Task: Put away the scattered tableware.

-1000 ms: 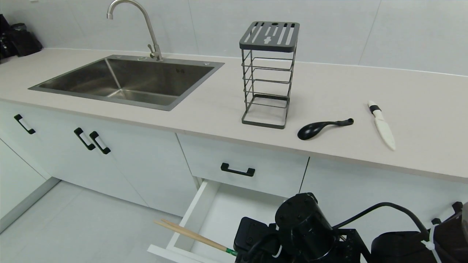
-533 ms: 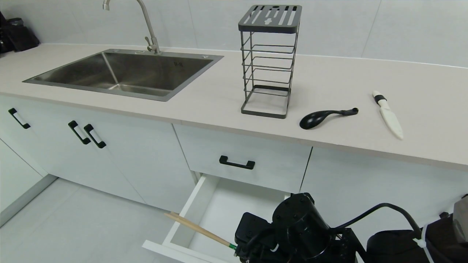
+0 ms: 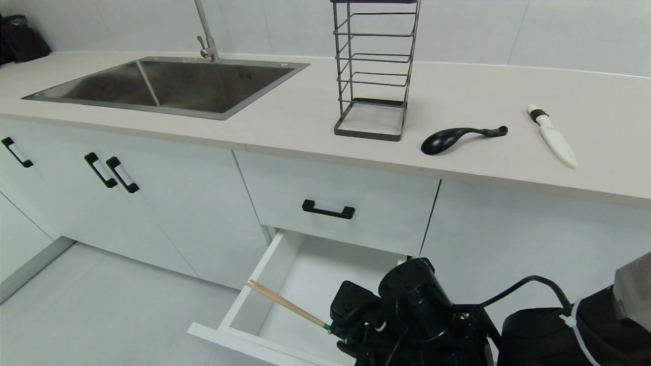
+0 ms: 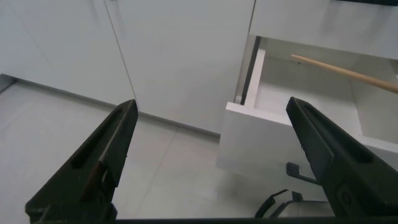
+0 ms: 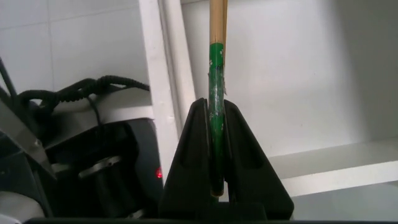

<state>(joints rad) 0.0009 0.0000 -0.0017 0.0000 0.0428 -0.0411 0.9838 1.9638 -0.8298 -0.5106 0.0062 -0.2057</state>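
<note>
Pale countertop (image 3: 285, 127) runs across the head view, carrying a steel sink (image 3: 168, 84), a tall wire rack (image 3: 374, 76), a black spoon (image 3: 447, 138) just beside the rack and a white knife (image 3: 553, 137) farther to the right. Below, the lower drawer (image 3: 259, 274) stands pulled open. The right arm is folded low in front of it, its right gripper (image 3: 333, 329) at the drawer's front edge, holding a pair of chopsticks (image 3: 285, 304) that slant up and left over the drawer's interior.

From the left wrist, the left gripper (image 4: 211, 109) hangs above the floor near the drawer's corner, fingers spread wide with nothing between them.

From the right wrist, the jaws are clamped on the chopsticks' green end, the wooden shafts extending over the white drawer floor.
</note>
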